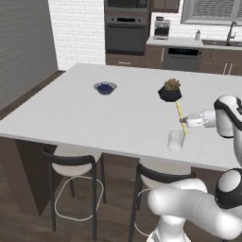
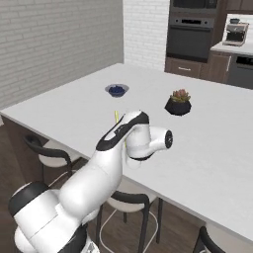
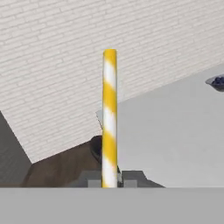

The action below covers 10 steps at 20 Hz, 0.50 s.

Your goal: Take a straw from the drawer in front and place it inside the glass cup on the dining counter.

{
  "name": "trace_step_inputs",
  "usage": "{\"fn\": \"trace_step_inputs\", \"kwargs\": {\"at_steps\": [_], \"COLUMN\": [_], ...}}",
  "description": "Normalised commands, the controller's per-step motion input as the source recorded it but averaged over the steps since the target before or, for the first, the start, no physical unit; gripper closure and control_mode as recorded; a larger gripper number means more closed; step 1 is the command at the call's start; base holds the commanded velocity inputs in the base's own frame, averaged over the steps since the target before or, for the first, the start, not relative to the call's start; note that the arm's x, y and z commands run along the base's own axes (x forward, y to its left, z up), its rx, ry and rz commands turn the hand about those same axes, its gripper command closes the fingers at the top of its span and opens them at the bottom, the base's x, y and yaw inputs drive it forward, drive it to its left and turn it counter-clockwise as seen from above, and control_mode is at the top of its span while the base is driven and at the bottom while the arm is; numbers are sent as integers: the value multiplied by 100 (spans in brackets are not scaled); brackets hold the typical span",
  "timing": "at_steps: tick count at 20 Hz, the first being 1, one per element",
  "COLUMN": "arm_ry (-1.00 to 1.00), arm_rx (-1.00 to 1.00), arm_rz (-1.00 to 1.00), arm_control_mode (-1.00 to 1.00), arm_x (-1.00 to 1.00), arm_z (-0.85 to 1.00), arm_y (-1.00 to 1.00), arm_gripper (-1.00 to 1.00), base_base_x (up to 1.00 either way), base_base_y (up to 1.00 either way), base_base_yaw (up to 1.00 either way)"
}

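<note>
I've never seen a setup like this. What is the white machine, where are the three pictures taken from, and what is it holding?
It is a white robot arm on a driving base. Two pictures come from cameras behind it, left and right; the third looks along its claw. The claw is shut on a thin yellow-and-white striped straw, held near a small clear glass cup on the white-topped dining counter. A dark blue bowl and a black plant pot also stand there.

straw [image 3: 109, 118]: lower end hidden between fingertips | glass cup [image 1: 176, 140]: faint, rim unclear | dark blue bowl [image 3: 217, 82]: cropped at edge
</note>
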Motion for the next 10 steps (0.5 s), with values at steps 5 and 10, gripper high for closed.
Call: {"fn": "trace_step_inputs", "kwargs": {"at_steps": [5,10], "arm_ry": [-13,-22], "arm_rx": [14,7], "arm_rz": [6,9], "arm_control_mode": [-100,-100], "arm_x": [38,23], "arm_z": [0,-5], "arm_y": [0,-22], "arm_gripper": [100,100], "base_base_x": [0,0], "base_base_y": [0,0], "base_base_yaw": [0,0]}}
